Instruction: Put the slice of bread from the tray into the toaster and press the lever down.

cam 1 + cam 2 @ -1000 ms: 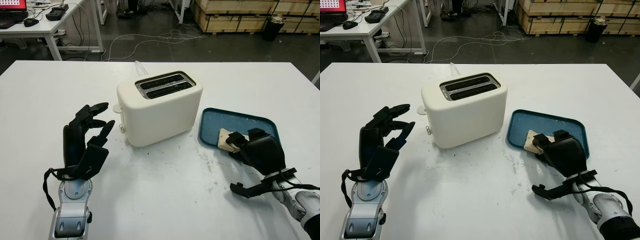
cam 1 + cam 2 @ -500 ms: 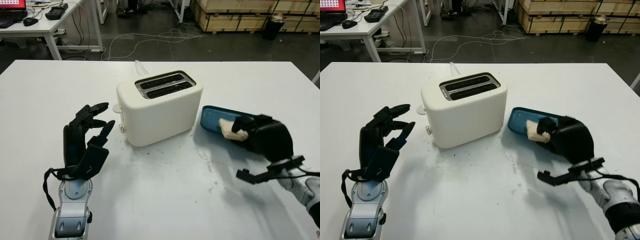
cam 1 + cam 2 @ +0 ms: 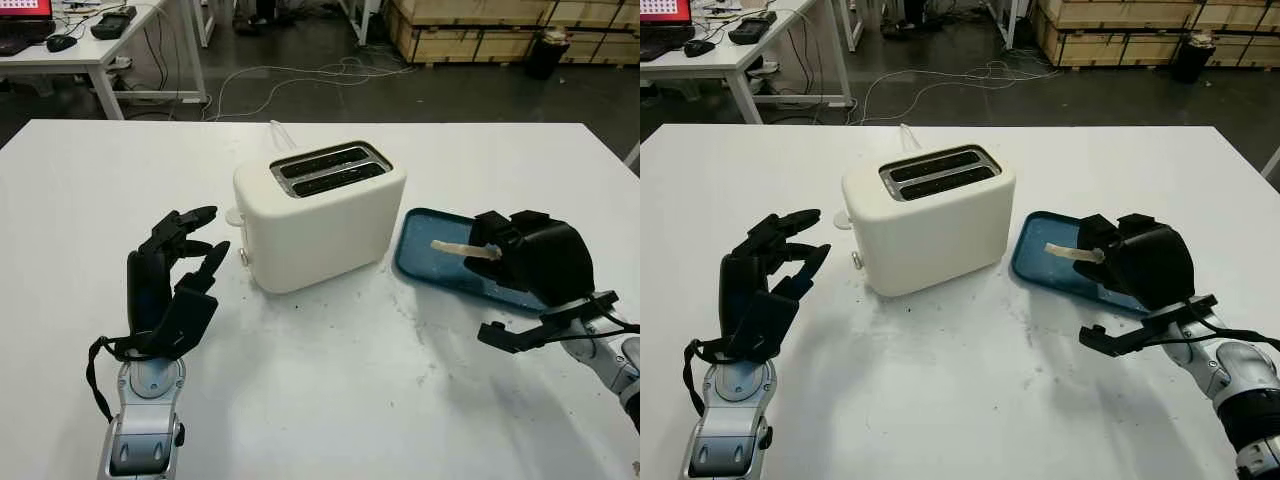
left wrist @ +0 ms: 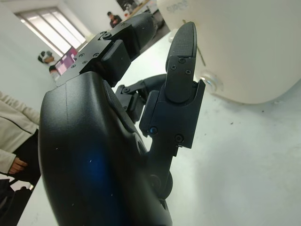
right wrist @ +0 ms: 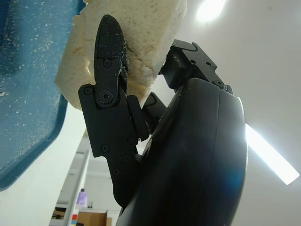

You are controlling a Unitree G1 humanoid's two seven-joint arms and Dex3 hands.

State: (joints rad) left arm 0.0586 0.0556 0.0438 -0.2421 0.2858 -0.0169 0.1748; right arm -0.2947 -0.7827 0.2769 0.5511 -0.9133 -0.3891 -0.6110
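The black right robot hand is pinching the pale bread slice in its fingers above the blue plastic tray, at the cream two-slot toaster's three o'clock. To load cleanly, it should be turning the slice upright over a slot. The left hand, open, is hovering over the white desk at nine o'clock.

Bright even overhead light, soft shadows, ceiling glare.

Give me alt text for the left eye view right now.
The right hand holds the bread slice over the blue tray, right of the white toaster. The left hand is open, raised left of the toaster above the white table.
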